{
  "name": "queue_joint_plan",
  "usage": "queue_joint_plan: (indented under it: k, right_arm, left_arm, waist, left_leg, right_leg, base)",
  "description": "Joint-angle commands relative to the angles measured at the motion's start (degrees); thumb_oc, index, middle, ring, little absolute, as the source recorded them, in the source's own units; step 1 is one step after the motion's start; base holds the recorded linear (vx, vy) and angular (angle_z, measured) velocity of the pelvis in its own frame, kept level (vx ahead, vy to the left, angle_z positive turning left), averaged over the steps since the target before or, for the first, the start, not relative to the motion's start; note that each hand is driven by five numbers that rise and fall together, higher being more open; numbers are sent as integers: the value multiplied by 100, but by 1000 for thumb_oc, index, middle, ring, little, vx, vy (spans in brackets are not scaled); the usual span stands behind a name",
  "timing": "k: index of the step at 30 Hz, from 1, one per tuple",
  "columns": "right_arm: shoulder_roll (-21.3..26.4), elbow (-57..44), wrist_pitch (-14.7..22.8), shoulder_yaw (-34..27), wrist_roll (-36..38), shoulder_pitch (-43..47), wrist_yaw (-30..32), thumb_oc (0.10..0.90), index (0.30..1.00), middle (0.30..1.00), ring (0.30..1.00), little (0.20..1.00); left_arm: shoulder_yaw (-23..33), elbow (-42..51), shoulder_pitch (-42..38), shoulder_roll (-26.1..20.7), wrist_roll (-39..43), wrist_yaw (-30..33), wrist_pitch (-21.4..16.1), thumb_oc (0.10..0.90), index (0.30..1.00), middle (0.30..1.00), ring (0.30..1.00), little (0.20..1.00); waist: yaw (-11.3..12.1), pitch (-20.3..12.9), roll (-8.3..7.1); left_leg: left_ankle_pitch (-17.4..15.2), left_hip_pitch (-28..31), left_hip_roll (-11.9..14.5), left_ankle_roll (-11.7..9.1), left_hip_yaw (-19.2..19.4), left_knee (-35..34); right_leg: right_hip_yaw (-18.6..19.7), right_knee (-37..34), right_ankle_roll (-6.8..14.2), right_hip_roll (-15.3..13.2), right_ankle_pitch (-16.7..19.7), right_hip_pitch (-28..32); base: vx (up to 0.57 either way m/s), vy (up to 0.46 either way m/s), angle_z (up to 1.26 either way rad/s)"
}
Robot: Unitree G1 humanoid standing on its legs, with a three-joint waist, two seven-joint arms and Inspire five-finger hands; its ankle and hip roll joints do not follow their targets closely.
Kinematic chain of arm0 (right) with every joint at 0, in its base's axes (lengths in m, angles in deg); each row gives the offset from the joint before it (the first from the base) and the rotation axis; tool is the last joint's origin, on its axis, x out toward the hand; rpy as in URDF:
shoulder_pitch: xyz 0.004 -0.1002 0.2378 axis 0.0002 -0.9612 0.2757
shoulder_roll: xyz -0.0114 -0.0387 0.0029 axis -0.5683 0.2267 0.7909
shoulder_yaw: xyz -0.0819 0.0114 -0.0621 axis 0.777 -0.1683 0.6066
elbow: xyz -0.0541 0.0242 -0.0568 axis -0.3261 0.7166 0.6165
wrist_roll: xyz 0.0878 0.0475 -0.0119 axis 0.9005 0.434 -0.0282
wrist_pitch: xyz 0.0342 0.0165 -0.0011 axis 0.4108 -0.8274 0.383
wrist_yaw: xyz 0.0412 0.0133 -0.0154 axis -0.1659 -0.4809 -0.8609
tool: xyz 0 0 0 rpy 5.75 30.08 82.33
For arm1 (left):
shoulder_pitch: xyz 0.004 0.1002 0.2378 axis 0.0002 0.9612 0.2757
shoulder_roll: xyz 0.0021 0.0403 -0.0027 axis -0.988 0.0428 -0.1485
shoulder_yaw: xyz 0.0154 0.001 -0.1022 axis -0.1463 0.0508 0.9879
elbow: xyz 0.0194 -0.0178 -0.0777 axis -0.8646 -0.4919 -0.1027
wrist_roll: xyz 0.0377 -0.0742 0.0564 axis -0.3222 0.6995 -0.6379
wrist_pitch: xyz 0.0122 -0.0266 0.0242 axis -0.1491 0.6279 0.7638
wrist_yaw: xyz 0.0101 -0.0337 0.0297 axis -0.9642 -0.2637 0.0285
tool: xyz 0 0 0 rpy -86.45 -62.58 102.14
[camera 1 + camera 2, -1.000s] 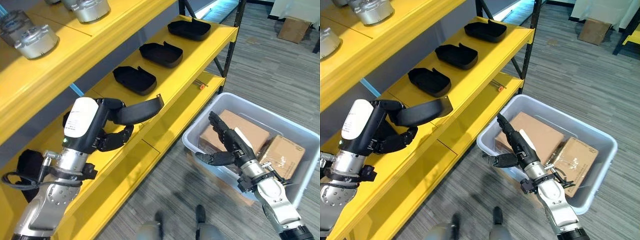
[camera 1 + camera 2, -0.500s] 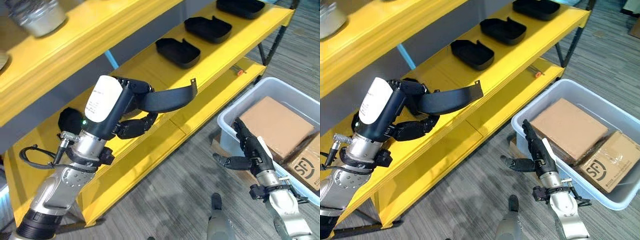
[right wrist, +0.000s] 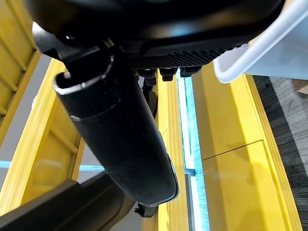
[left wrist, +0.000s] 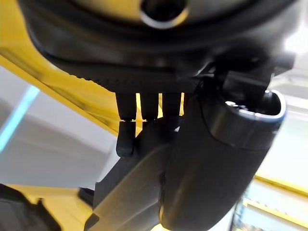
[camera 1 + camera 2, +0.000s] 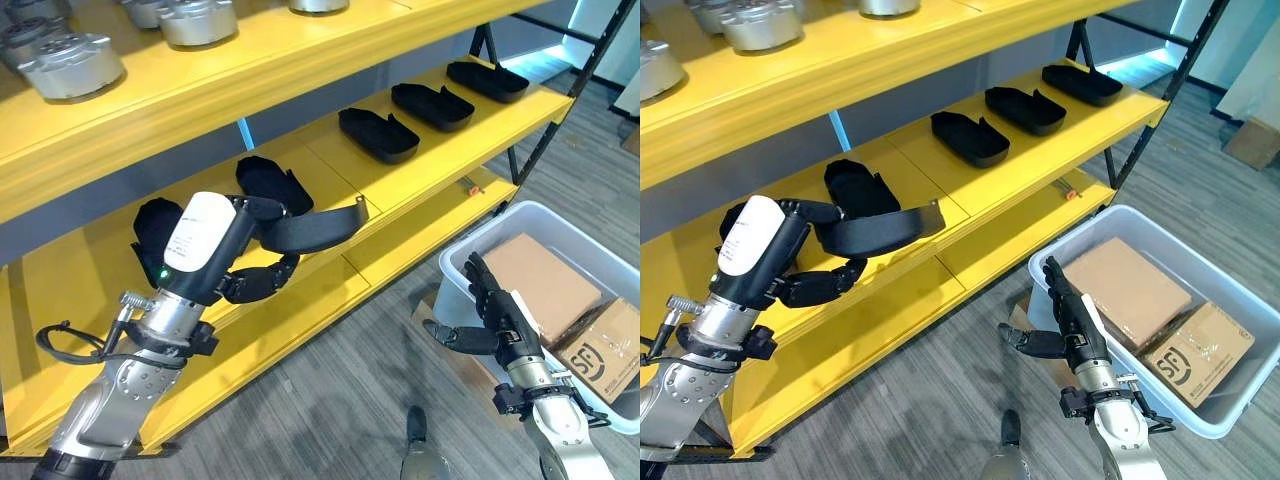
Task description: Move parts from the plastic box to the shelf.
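your left hand has its fingers and thumb curled round a black part, held just above the front of the yellow shelf. five more black parts lie along that level toward 1 o'clock. your right hand, fingers straight and empty, hovers at the plastic box rim at 4 o'clock.

I see the shelf as smooth yellow-painted metal with a soft sheen. The black part pinched in my left hand looks like matt moulded plastic, same as the black trays on the shelf. The parts on the top board are dull grey cast metal. The plastic box is pale, smooth and slightly glossy; its cartons are matt brown cardboard. The floor looks like grey ribbed carpet.
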Motion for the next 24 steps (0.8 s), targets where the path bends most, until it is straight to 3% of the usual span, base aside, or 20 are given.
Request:
queue_joint_plan:
  k: [1,6,8,10,14,16,17,19,21,22,23,24]
  right_arm:
    - [123,-581,534,-62,-136,353,-25,900,1000,1000,1000,1000]
    - [128,-540,482,55,-180,465,-65,900,1000,1000,1000,1000]
    - [94,-535,435,186,-197,584,-111,900,1000,1000,1000,1000]
    - [79,-526,431,225,-198,619,-123,900,1000,1000,1000,1000]
    - [24,-530,415,273,-241,676,-144,900,1000,1000,1000,1000]
    - [-42,-514,405,317,-284,681,-155,900,1000,1000,1000,1000]
    - [-162,-428,401,280,-302,580,-100,900,1000,1000,1000,1000]
    - [-179,-428,404,266,-223,594,-124,900,1000,1000,1000,1000]
    - [-164,-399,392,300,-181,664,-146,900,1000,1000,1000,1000]
    - [-162,-397,393,300,-179,673,-146,900,1000,1000,1000,1000]
    - [-132,-352,402,311,-139,694,-172,900,1000,1000,1000,1000]
    - [-87,-327,395,312,-111,700,-206,900,1000,1000,1000,1000]
  left_arm:
    - [777,679,-528,50,259,699,-211,400,300,300,300,300]
    - [879,808,-462,10,277,704,-187,400,300,300,300,300]
    - [1067,904,-370,-32,253,778,-160,400,300,300,300,300]
    - [1114,913,-354,-36,239,810,-149,400,300,300,300,300]
    - [1229,934,-354,-130,208,879,-127,400,300,300,300,300]
    - [1240,944,-449,-226,107,946,-100,400,300,300,300,300]
    - [1174,895,-558,-316,68,982,-78,400,300,300,300,300]
    - [1112,833,-629,-344,155,978,-95,400,300,300,300,300]
    - [1077,698,-663,-342,208,934,-53,400,300,300,300,300]
    - [1079,694,-671,-340,208,934,-54,400,300,300,300,300]
    - [1012,614,-744,-295,235,855,-25,400,300,300,300,300]
    - [1029,587,-732,-237,209,794,15,400,300,300,300,300]
  waist:
    - [-44,-468,-171]
    - [77,-512,-302]
    - [190,-513,-453]
    - [222,-497,-492]
    - [315,-432,-641]
    - [347,-381,-710]
    - [277,-328,-717]
    - [146,-247,-638]
    - [106,-148,-474]
    - [105,-150,-474]
    - [43,-106,-381]
    - [70,-143,-380]
  left_leg:
    - [168,-41,-117,318,-83,-56]
    - [91,-38,-218,399,-172,-56]
    - [-69,10,-417,553,-212,-7]
    - [-153,-1,-502,616,-229,78]
    - [-472,-198,-846,840,-327,533]
    - [-639,-343,-1135,1034,-389,726]
    - [-622,-386,-1405,1210,-555,606]
    - [-508,-356,-1425,1263,-659,490]
    - [-378,-259,-1353,1316,-666,267]
    - [-348,-270,-1351,1309,-664,251]
    - [-262,-212,-1344,1352,-691,102]
    - [-172,-186,-1378,1334,-647,-26]
  right_leg:
    - [129,335,328,-243,-878,589]
    - [74,322,403,-311,-815,639]
    - [125,271,508,-451,-671,675]
    - [161,274,544,-515,-598,672]
    - [269,338,636,-796,-278,652]
    - [321,392,636,-1067,78,599]
    - [609,683,586,-1211,362,483]
    - [973,930,462,-925,432,224]
    - [987,1314,302,-395,-51,-98]
    - [990,1333,286,-393,-50,-127]
    - [972,1568,63,178,-734,-247]
    - [732,1495,-59,504,-1031,-245]
  base:
    - [7,85,11]
    - [9,72,14]
    - [23,199,8]
    - [6,156,12]
    - [-6,199,3]
    - [-1,404,18]
    - [33,472,41]
    - [24,314,52]
    - [-17,204,22]
    - [16,241,8]
    - [44,179,19]
    - [66,176,10]
